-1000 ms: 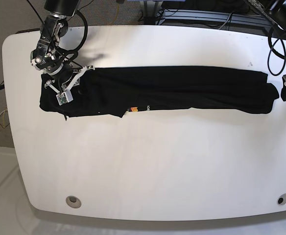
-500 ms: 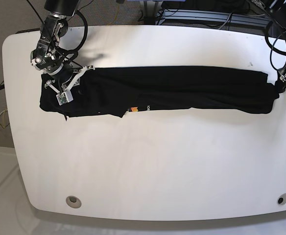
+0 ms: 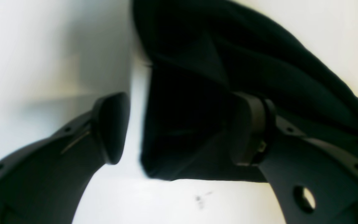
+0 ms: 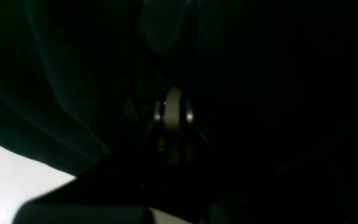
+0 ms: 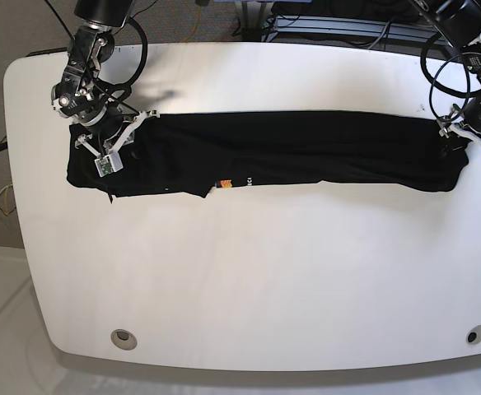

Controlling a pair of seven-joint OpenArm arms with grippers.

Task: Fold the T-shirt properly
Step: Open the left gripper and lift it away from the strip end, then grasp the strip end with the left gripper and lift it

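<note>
One wrist view dark; left end effector (image 3: 179,130) straddles T-shirt (image 5: 290,148) hem.

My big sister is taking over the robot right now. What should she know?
Left gripper: jaws open, straddling the shirt's end edge, not yet closed.
Right gripper: down on the shirt's other end; its camera shows mostly dark cloth, so whether it grips is unclear.
Shirt: lies as a long narrow band across the table.
Done: lengthwise fold.
Left: close on the ends, fold the band shorter.
</note>
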